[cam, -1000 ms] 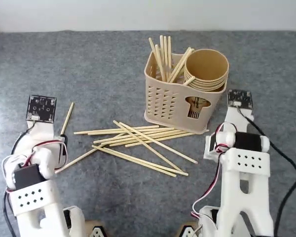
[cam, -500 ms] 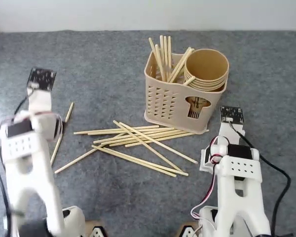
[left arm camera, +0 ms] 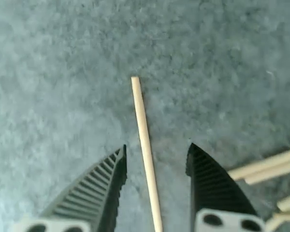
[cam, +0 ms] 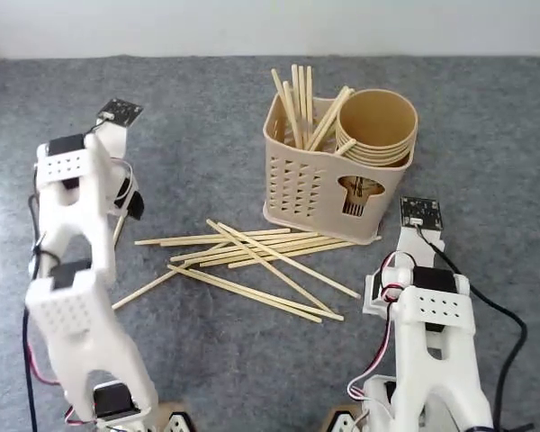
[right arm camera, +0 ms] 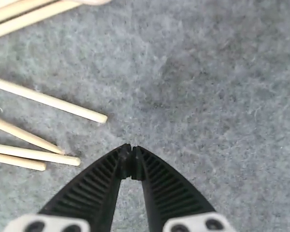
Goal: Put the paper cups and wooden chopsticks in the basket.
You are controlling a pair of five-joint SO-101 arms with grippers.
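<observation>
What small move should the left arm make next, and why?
Probably lower the left claw a little and shut it on the single chopstick. The claw is open, and this chopstick lies on the grey mat right between its two fingers, apart from the pile. It is not yet in the basket.

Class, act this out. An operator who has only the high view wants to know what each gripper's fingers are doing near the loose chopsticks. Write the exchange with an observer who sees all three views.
Operator: Is the left gripper open?
Observer: Yes. The left gripper is open and straddles one chopstick, with a gap on each side of the stick.
Operator: And the right gripper?
Observer: The right gripper is shut with nothing in it. Its tips are over bare mat, close to the ends of the loose chopsticks and not touching them.
</observation>
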